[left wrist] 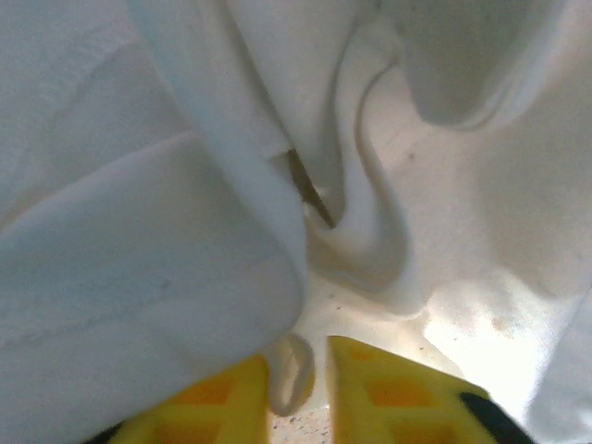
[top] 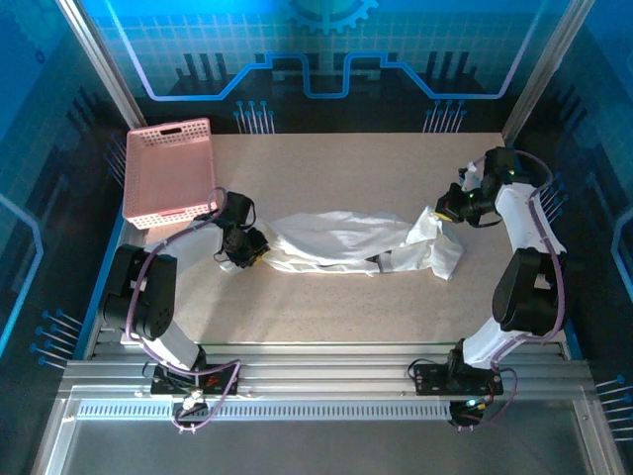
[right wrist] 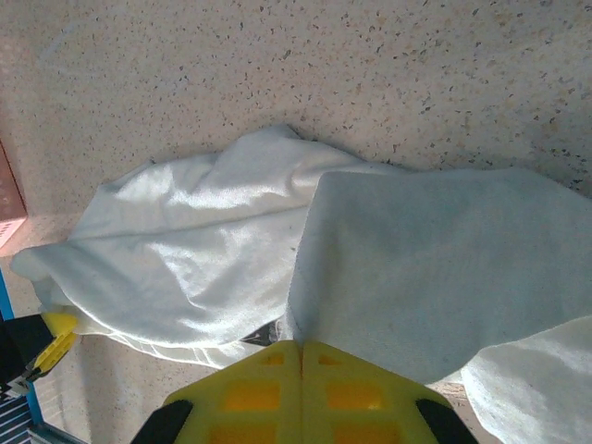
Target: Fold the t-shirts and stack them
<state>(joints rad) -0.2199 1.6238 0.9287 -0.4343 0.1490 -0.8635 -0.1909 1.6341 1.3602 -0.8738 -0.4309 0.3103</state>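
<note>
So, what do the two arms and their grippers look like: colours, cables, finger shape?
Both arms have white links joined by black joint housings: the left arm and the right arm. A thin purple cable runs along each one. The left gripper and right gripper are black, with bright yellow fingers that carry recessed orange-looking squares and black corners.
</note>
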